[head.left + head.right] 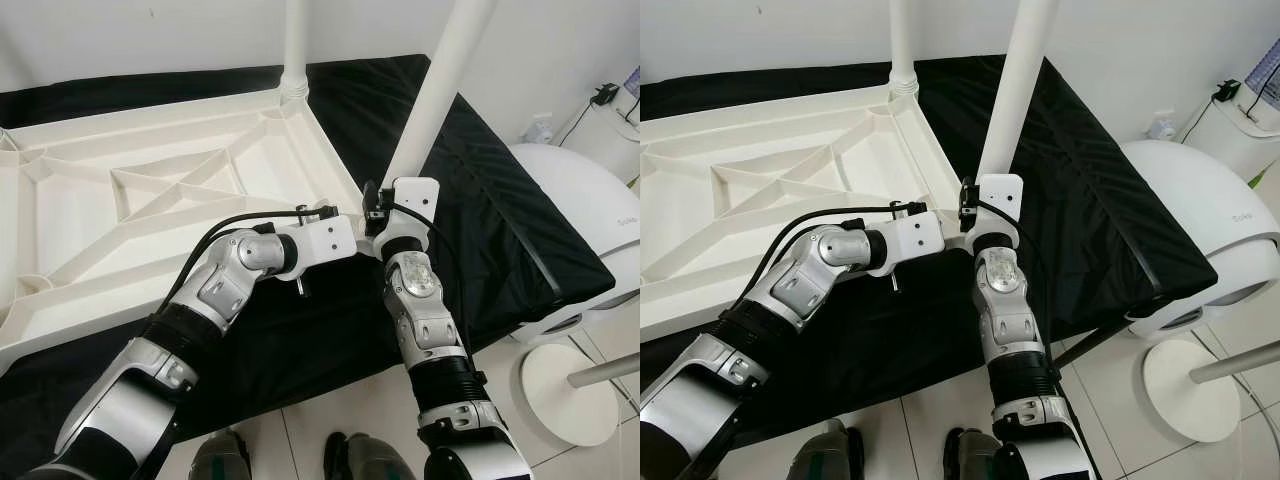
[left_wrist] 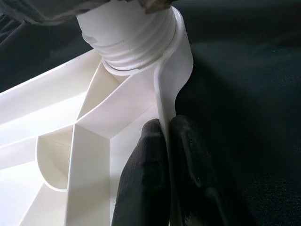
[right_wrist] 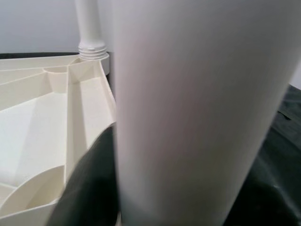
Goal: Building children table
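1. We see the white tabletop (image 1: 150, 200) lying upside down on a black cloth (image 1: 500, 200), with its ribs facing up.
2. One leg (image 1: 294, 40) already stands in the far corner socket.
3. A second leg (image 1: 440, 80) stands at the near corner, just in front of us, and leans a little.
4. Our left gripper (image 2: 167, 155) pinches the thin rim of the tabletop, one finger on each side, right beside the near corner socket (image 2: 131, 42).
5. Our right gripper (image 1: 385, 215) is at the bottom of the second leg. The right wrist view has the leg very close, with a dark finger (image 3: 89, 188) next to it. We think it is gripping the leg, but we cannot tell for sure.
6. We judge the step to be putting the second leg into its socket.
7. Next, the left gripper should hold the tabletop steady. The right one should stand the leg up straight and turn it until it sits tight.
8. A white round thing (image 1: 570, 230) stands on the floor to our right.
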You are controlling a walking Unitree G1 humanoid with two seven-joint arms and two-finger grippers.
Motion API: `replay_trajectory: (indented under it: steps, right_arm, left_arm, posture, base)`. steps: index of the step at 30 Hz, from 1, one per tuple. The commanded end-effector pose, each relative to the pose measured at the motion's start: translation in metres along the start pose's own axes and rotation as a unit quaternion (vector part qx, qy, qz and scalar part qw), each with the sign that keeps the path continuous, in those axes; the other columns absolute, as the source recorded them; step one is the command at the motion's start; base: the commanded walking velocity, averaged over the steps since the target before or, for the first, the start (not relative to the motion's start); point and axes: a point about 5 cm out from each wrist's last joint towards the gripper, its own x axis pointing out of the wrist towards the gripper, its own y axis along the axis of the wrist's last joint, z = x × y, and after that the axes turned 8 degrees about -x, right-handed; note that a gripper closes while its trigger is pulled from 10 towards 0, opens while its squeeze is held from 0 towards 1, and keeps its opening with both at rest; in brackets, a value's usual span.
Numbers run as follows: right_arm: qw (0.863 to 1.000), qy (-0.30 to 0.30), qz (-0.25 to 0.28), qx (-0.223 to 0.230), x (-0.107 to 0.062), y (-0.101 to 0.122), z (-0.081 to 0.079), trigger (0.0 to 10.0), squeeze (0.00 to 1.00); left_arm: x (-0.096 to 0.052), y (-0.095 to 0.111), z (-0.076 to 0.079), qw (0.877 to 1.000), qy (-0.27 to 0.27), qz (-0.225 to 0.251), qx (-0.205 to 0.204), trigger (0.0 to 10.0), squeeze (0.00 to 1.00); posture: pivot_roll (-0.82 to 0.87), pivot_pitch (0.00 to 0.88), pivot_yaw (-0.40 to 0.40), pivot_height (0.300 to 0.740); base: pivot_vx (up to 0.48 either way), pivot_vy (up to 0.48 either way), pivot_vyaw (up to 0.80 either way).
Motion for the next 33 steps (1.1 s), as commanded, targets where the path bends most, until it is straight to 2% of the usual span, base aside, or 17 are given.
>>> replay_trajectory:
  steps: [1,7,16,17,21,22,26,27,28,30,33]
  right_arm:
    - [0.997,-0.059,-0.041,0.014,-0.004,-0.014,0.018,10.0,1.00]
    - [0.998,-0.039,-0.056,0.015,-0.010,-0.019,0.014,10.0,1.00]
    - [0.999,0.012,-0.047,0.013,-0.012,-0.020,0.023,10.0,1.00]
    - [0.998,0.038,-0.042,0.025,-0.012,-0.019,0.024,10.0,0.00]
    - [0.996,0.077,-0.031,0.032,-0.011,-0.016,0.026,10.0,0.00]
    - [0.995,0.100,-0.020,0.021,-0.010,-0.015,0.030,10.0,0.00]
    - [0.993,0.119,-0.014,0.014,-0.009,-0.014,0.032,10.0,0.00]
    - [0.987,0.158,-0.007,0.003,-0.008,-0.013,0.036,10.0,0.00]
    - [0.987,0.158,-0.007,0.003,-0.008,-0.013,0.036,10.0,0.00]
    - [0.976,0.217,0.000,-0.012,-0.006,-0.013,0.043,10.0,0.00]
    - [0.968,0.249,0.002,-0.020,-0.006,-0.012,0.045,10.0,0.00]
  left_arm:
    - [0.003,0.002,0.016,0.999,-0.049,0.003,0.022,10.0,0.00]
    - [0.003,0.001,0.017,0.999,-0.049,0.002,0.023,10.0,0.00]
    - [0.004,0.002,0.018,0.998,-0.050,0.004,0.025,10.0,0.00]
    - [0.004,0.002,0.018,0.998,-0.051,0.003,0.025,10.0,0.00]
    - [0.004,0.002,0.018,0.998,-0.051,0.003,0.026,10.0,0.00]
    - [0.004,0.002,0.018,0.998,-0.051,0.003,0.027,10.0,0.00]
    - [0.004,0.002,0.017,0.998,-0.051,0.004,0.027,10.0,0.00]
    - [0.004,0.002,0.017,0.998,-0.051,0.004,0.028,10.0,0.00]
    - [0.004,0.002,0.017,0.998,-0.051,0.004,0.028,10.0,0.00]
    - [0.004,0.003,0.017,0.998,-0.051,0.004,0.028,10.0,0.00]
    - [0.004,0.003,0.017,0.998,-0.050,0.004,0.028,10.0,0.00]
  posture:
    - [-0.02,0.081,-0.063,0.740]
    - [-0.02,0.069,-0.066,0.740]
    - [-0.02,0.059,-0.064,0.740]
    - [-0.02,0.057,-0.061,0.740]
    - [-0.03,0.057,-0.059,0.740]
    - [-0.02,0.057,-0.058,0.740]
    - [-0.02,0.057,-0.058,0.740]
    - [-0.02,0.059,-0.059,0.740]
    - [-0.02,0.059,-0.059,0.740]
    - [-0.02,0.058,-0.060,0.740]
    - [-0.02,0.061,-0.061,0.740]
  base:
    - [0.000,0.000,0.00]
    - [0.000,0.000,0.00]
    - [0.000,0.000,0.00]
    - [0.000,0.000,0.00]
    - [0.000,0.000,0.00]
    - [0.000,0.000,0.00]
    - [0.000,0.000,0.00]
    - [0.000,0.000,0.00]
    - [0.000,0.000,0.00]
    - [0.000,0.000,0.00]
    - [0.000,0.000,0.00]
